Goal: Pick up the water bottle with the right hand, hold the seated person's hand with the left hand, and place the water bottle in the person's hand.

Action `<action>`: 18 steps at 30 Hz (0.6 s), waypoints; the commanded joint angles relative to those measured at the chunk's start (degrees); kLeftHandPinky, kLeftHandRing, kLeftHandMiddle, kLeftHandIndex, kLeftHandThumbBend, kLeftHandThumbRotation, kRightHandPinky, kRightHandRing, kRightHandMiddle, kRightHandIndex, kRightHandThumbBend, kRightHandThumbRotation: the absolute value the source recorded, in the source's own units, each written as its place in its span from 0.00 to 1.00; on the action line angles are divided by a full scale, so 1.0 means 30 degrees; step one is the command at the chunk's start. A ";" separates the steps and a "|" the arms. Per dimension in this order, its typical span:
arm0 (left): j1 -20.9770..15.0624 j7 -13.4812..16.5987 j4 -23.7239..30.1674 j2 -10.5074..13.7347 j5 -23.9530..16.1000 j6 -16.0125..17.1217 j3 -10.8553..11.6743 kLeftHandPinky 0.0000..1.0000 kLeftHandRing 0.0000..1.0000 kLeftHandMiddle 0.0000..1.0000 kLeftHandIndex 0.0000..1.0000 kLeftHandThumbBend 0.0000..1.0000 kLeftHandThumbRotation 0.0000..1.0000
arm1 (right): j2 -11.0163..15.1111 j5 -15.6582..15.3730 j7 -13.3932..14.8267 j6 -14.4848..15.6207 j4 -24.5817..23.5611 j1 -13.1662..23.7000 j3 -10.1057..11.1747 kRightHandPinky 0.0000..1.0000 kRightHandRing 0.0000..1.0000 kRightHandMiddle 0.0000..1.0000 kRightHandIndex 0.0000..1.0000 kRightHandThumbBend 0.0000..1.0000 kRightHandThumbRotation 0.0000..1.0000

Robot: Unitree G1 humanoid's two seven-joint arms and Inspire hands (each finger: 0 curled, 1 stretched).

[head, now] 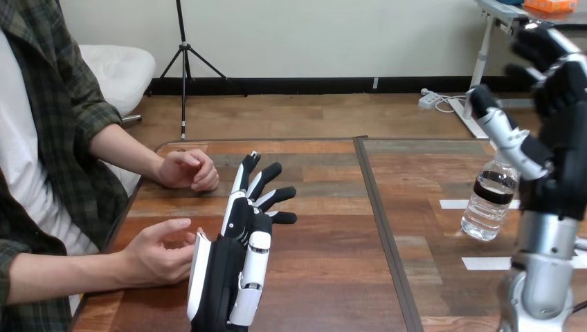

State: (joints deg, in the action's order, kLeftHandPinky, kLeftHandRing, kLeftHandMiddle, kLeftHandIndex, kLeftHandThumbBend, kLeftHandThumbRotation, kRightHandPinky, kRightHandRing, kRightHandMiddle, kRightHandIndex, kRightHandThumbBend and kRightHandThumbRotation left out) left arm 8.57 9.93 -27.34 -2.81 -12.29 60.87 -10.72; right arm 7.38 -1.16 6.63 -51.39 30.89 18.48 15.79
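Now at the table (325, 277): a handover is being set up, with a person seated at the view's left.
Bottle (489, 204): stands on the wood at the right, between two tape marks (484, 263), leaning slightly. Its cap is hidden behind the robot's thumb, so contact there cannot be told.
Right hand (564, 138): raised above and to the right of the bottle, fingers spread wide and clamped on nothing, apparently shaped for a grasp not yet made.
Left hand (239, 235): set edge-on near the table's left side, fingers straight and apart. Its side is touching or just beside the person's lower hand, and no finger curls round it.
Person's lower hand (156, 252): rests half open, palm turned toward the robot, seemingly offered to be held.
Person's upper hand (188, 169): loosely curled at the table edge, apart from both robot hands.
Stage: judged early, with the bottle well apart from the person and neither grasp made.
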 commanded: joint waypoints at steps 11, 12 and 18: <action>-0.0936 0.0099 -0.0208 -0.0807 -0.0061 0.0343 -0.0141 0.64 0.78 0.89 0.98 0.16 1.00 | 0.1119 0.0152 0.0906 0.1119 0.0919 0.2300 0.0237 0.85 0.87 0.84 0.78 0.69 0.09; -0.0930 0.0089 -0.0201 -0.0801 -0.0054 0.0325 -0.0147 0.64 0.78 0.89 0.98 0.17 1.00 | 0.1155 0.0195 0.0926 0.1191 0.0975 0.2327 0.0245 0.86 0.88 0.85 0.79 0.69 0.07; -0.0939 0.0111 -0.0187 -0.0791 -0.0082 0.0271 -0.0133 0.64 0.79 0.89 0.98 0.18 1.00 | 0.1475 -0.0108 0.1379 0.1626 0.1465 0.2501 0.0328 0.89 0.90 0.87 0.81 0.67 0.03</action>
State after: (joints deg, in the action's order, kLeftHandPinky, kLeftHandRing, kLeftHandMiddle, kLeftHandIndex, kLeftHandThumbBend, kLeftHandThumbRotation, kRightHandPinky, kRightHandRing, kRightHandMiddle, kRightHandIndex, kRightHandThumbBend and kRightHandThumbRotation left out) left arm 8.57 10.21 -27.72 -2.80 -12.33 60.90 -10.85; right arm 10.05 -0.76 9.83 -47.57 33.90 21.57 16.56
